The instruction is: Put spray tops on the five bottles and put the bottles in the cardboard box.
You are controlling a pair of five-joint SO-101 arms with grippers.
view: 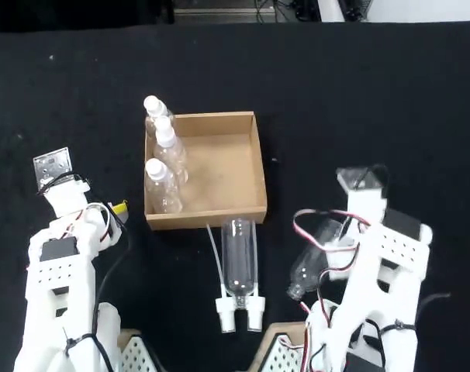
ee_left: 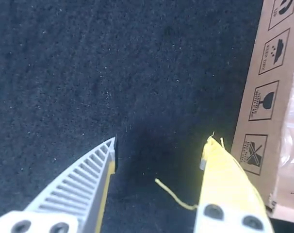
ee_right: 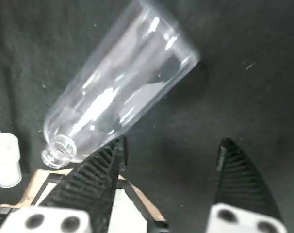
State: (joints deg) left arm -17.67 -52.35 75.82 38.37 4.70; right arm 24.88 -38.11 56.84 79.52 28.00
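Right gripper [ee_right: 173,145] is spread open with nothing in it. The uncapped bottle [ee_right: 118,92] lies on the black table [view: 359,85] just past one finger, outside the jaws; I can't tell whether that finger touches it. In the high view it lies on its side on a diagonal, open neck toward the near edge and the table's middle. Its base runs off under the right arm, so the arm and its cables cover part of it. The second bottle [view: 240,256] is also on its side, just in front of the cardboard box [view: 219,167]. Its long axis runs near-to-far, base toward the box, neck toward the arm bases. Two spray tops [view: 228,316] sit side by side at its neck; I can't make out whether either is actually on the neck. A thin dip tube [view: 214,252] runs alongside that bottle. Three capped bottles [view: 164,194] stand in a row along the box's left wall. Left gripper [ee_left: 161,143] is open and empty too, over bare table just beside the box's outer left wall. The box is cut off at the frame edge in the left wrist view.
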